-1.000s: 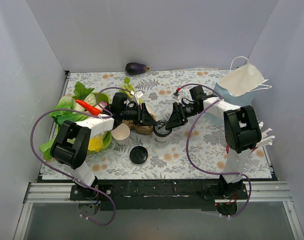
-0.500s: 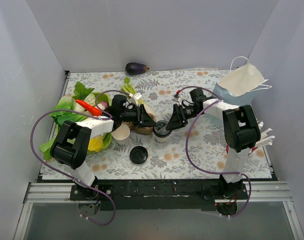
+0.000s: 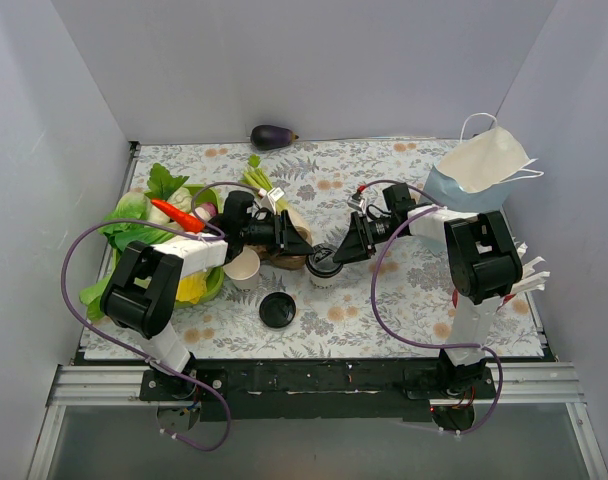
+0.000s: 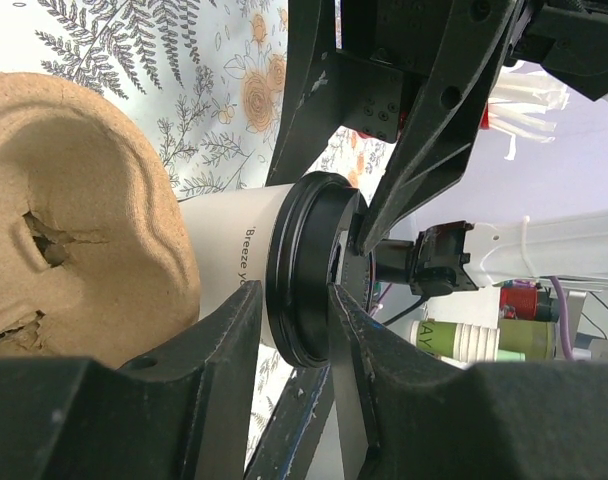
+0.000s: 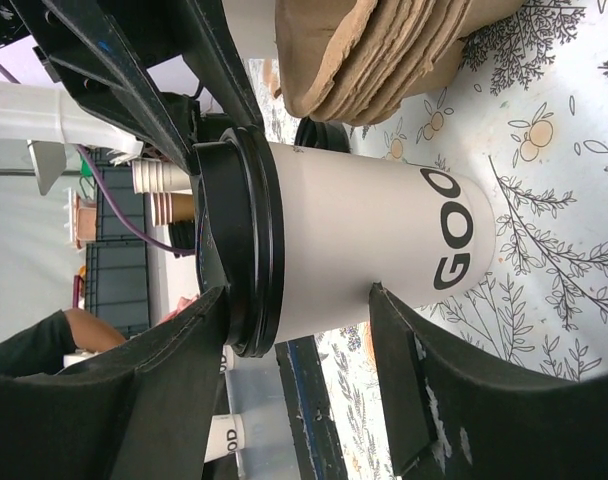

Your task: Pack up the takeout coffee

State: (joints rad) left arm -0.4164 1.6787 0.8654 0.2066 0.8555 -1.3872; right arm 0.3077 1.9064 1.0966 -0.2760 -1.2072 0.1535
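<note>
The takeout coffee (image 3: 323, 270), a white cup with dark print and a black dome lid, stands mid-table beside a brown pulp cup carrier (image 3: 287, 240). My left gripper (image 3: 306, 246) comes at it from the left. In the left wrist view its fingers (image 4: 242, 330) pinch the lid's rim (image 4: 304, 265), one under the rim and one on the lid's top. My right gripper (image 3: 340, 252) meets the cup from the right and stands open. One of its fingertips (image 5: 209, 310) is by the lid and the other is against the cup wall (image 5: 364, 230).
A lidless white cup (image 3: 242, 267) and a loose black lid (image 3: 277, 310) sit left of and in front of the coffee. A basket of vegetables (image 3: 154, 225) stands at far left. An eggplant (image 3: 272, 136) lies at the back, and a face mask on a blue bowl (image 3: 479, 165) at back right.
My left jaws have narrowed onto the lid. My right jaws have closed in a little around the cup, and the right arm has drawn slightly closer. The cup stays in place.
</note>
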